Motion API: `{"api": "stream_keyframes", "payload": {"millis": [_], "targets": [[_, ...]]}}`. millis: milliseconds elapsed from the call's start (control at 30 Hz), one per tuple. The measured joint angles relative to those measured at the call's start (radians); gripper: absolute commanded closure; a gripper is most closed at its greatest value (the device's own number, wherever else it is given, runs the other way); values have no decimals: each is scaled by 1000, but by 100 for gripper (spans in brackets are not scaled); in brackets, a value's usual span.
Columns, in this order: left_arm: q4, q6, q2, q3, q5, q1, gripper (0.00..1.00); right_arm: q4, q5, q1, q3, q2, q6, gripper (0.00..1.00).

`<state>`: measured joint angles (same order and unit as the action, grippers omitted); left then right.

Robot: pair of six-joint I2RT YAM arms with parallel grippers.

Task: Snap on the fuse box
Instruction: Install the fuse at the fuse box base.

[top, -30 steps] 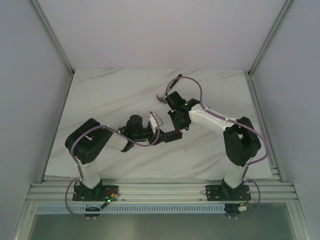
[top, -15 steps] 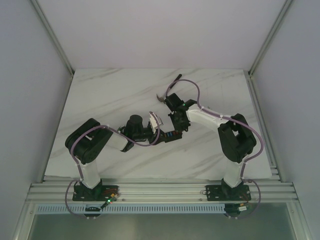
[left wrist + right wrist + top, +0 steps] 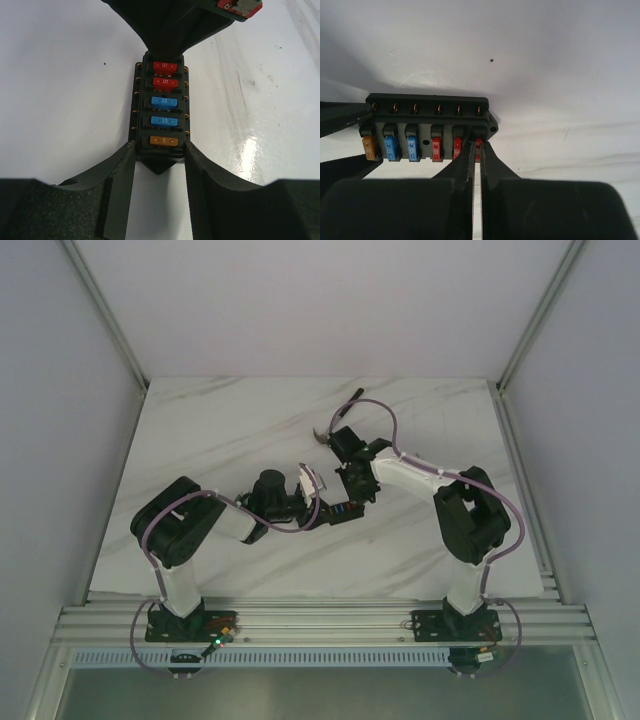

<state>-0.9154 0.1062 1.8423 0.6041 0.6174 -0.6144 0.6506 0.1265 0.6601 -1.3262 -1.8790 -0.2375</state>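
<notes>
The fuse box (image 3: 160, 105) is a small black block lying on the white table, with red, blue and one orange fuse in its slots. It also shows in the top view (image 3: 342, 507) and the right wrist view (image 3: 427, 127). My left gripper (image 3: 160, 156) is shut on the box's near end, one finger on each long side. My right gripper (image 3: 477, 146) comes from the far end, its fingers closed on a red fuse (image 3: 478, 145) at the box's last slot. In the top view the left gripper (image 3: 324, 510) and right gripper (image 3: 352, 494) meet at the box.
A hammer-like tool with a curved head (image 3: 322, 434) lies on the table behind the right wrist, its handle end (image 3: 356, 394) pointing to the back. The marble table (image 3: 200, 440) ends at metal rails (image 3: 300, 620) near the arm bases.
The right arm has folded in a little and its gripper has moved slightly down onto the box's end. The left arm and the box have barely moved.
</notes>
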Motion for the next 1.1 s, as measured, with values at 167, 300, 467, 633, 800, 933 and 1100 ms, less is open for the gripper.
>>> {"api": "stream_keyframes", "payload": {"millis": [167,300,467,633,800,933,1100], "targets": [[0,0,2,0,-1,0,63,5,-2,0,-14,-22,19,100],[0,0,3,2,-1,3,63,13,-2,0,-31,-35,30,100],[0,0,3,3,-1,3,63,0,-11,0,-21,-5,34,81],[0,0,3,4,0,5,63,-8,-20,-4,-12,14,35,73],[0,0,3,5,0,5,63,-5,-26,-6,-11,38,29,74],[0,0,3,5,0,5,63,-7,-29,-6,-11,57,23,78],[0,0,3,5,0,5,63,-7,-30,-9,-11,57,19,84]]}}
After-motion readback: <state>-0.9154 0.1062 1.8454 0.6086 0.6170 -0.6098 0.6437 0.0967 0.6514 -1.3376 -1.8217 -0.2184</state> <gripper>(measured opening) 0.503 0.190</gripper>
